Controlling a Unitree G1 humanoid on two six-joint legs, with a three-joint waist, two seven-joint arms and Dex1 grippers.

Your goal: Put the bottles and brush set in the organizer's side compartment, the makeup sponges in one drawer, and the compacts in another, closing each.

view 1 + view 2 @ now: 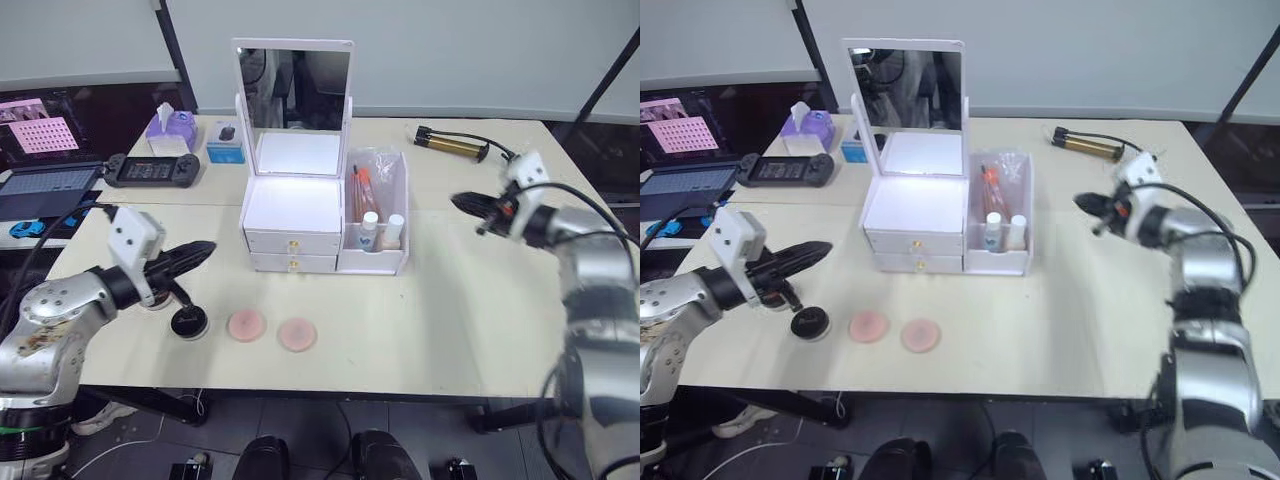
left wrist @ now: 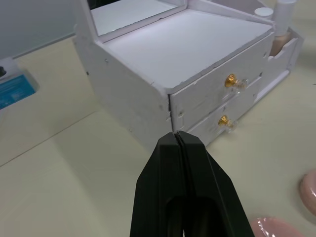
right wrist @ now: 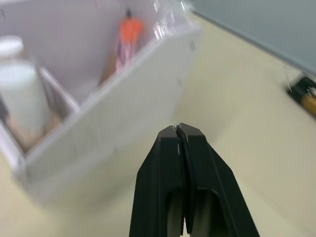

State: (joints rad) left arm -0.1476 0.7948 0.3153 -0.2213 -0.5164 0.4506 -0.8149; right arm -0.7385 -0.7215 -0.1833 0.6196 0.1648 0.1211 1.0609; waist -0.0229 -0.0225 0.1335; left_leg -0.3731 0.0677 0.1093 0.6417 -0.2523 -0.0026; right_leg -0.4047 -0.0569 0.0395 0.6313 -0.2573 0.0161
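Note:
The white organizer [image 1: 296,212] stands mid-table with its mirror upright and both gold-knobbed drawers [image 2: 230,81] closed. Its side compartment [image 1: 400,262] holds the brush set [image 1: 363,187] and the two bottles [image 1: 371,231]. Two peach makeup sponges [image 1: 246,324] lie side by side in front of the organizer, and one round black compact [image 1: 189,323] sits just left of them. My left gripper [image 1: 205,247] is shut and empty, above and left of the compact, pointing toward the drawers. My right gripper [image 1: 458,203] is shut and empty, hovering right of the side compartment.
A gold-and-black hand pump [image 1: 452,145] lies at the back right. A purple tissue box [image 1: 170,128], a small blue box [image 1: 226,146], a game controller [image 1: 152,170] and a laptop [image 1: 45,185] sit at the back left.

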